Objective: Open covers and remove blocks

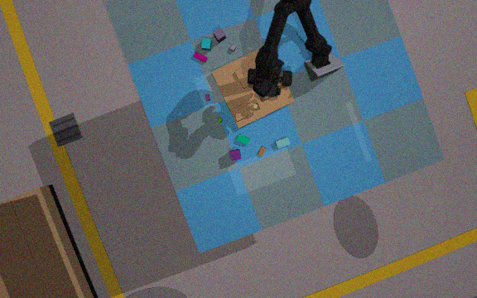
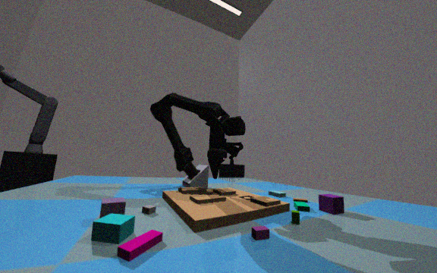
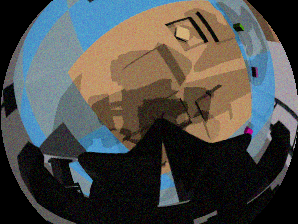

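In the top view, the puzzle board (image 1: 226, 76) (image 2: 203, 224) (image 3: 100, 57) lies aslant on the checkered desk (image 1: 230, 219) (image 2: 21, 235) (image 3: 42, 65), closer to its left edge than its right and well apart from the bottom edge. The gripper (image 1: 267, 84) (image 2: 215, 177) (image 3: 160, 123) is over the board. Toward the desk's left edge lie a mauve block (image 1: 219, 35) (image 2: 113, 207), a teal block (image 1: 206, 44) (image 2: 113, 228), a magenta bar (image 1: 199, 57) (image 2: 140, 244) (image 3: 248, 131) and a small plum block (image 1: 208, 97) (image 2: 260, 233) (image 3: 255, 72); on the side facing the bottom-left corner are an emerald block (image 1: 243, 139) (image 2: 302, 206) and a purple block (image 1: 235, 155) (image 2: 331, 204). In the exterior view, the fingers point down above the board, between the near blocks and the desk's far edge; raised wooden covers (image 2: 208, 199) show on its top. In the wrist view, the fingertips are together with nothing clamped, a pale diamond-shaped piece (image 3: 183, 33) shows on the board, and a small green block (image 1: 220, 120) (image 2: 295, 217) (image 3: 239, 27) rests beyond it. Whether every cover is open, I cannot tell.
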{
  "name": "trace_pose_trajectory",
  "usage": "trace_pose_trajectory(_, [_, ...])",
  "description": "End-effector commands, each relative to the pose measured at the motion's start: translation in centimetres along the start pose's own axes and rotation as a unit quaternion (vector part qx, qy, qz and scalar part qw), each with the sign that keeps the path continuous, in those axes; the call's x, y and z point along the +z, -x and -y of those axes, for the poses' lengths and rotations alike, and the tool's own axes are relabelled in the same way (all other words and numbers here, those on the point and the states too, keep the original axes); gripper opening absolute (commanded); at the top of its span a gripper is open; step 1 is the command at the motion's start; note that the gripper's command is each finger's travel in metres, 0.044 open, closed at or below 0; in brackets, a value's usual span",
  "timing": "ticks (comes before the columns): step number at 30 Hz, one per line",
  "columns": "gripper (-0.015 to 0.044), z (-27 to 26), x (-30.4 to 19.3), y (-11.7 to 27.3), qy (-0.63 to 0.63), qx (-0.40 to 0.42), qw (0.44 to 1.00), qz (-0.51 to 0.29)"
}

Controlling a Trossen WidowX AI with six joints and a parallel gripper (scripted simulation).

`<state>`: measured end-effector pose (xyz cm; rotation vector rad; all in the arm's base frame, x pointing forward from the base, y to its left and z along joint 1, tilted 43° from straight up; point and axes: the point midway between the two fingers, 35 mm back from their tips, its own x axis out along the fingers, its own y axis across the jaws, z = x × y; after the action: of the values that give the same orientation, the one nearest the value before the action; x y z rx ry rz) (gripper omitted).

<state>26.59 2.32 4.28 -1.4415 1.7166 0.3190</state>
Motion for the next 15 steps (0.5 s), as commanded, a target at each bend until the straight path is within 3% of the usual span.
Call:
trace_pose_trajectory(1, [0.0000, -1.0, -1.3, 0.3, -0.197, 0.004, 0.980, -0.001])
trace_pose_trajectory(8, [0.0000, -2.3, -3.1, 0.7, -0.507, 0.004, 0.862, -0.002])
trace_pose_trajectory(15, [0.0000, -3.7, -4.8, 0.9, -0.762, 0.003, 0.648, -0.004])
